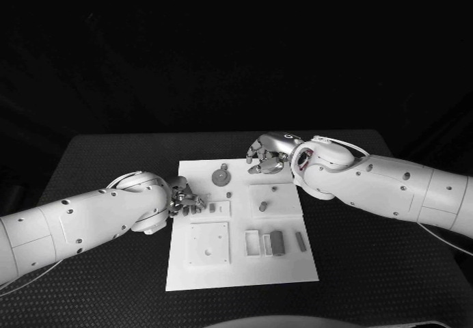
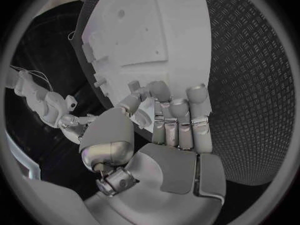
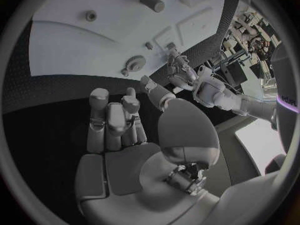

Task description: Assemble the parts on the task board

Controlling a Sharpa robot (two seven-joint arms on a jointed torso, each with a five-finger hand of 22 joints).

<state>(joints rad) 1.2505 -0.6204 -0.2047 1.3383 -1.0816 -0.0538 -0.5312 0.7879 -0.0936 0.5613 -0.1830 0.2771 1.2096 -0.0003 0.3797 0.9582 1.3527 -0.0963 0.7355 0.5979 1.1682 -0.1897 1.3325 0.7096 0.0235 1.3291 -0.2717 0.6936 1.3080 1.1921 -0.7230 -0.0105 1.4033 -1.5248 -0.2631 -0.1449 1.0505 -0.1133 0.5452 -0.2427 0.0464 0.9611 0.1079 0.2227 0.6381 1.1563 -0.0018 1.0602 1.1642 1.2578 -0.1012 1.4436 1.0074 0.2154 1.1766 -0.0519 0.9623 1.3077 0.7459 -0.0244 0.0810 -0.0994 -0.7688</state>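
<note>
task board (image 1: pixel 241 273), a white plate, lies in the middle of the black table (image 1: pixel 109 164) with both hands at its far half. the left hand (image 1: pixel 185 199) sits at the board's left edge, its fingers curled in beside a small raised square block (image 1: pixel 218 208); in the left wrist view the fingers (image 2: pixel 180 117) rest together over the board's rim and nothing can be made out between them, though whether a small piece is hidden under the fingertips i cannot tell. the right hand (image 1: pixel 270 154) hangs over the table just past the board's far edge, fingers bent inward and grouped; the right wrist view shows its palm (image 3: pixel 125 150) bare, fingers loosely closed on nothing.

a grey gear (image 1: pixel 222 179) lies on the board near the far edge, between the two hands, with a small pin or knob (image 1: pixel 223 167) just beyond it. a short grey peg (image 1: pixel 263 205) stands on a raised square plate to the right of the left hand. nearer the robot lie a larger square plate (image 1: pixel 210 244) with holes and, beside it, a row of narrow bars: a white channel piece (image 1: pixel 253 242), a dark grey block (image 1: pixel 277 241) and a thin grey strip (image 1: pixel 301 240).
</note>
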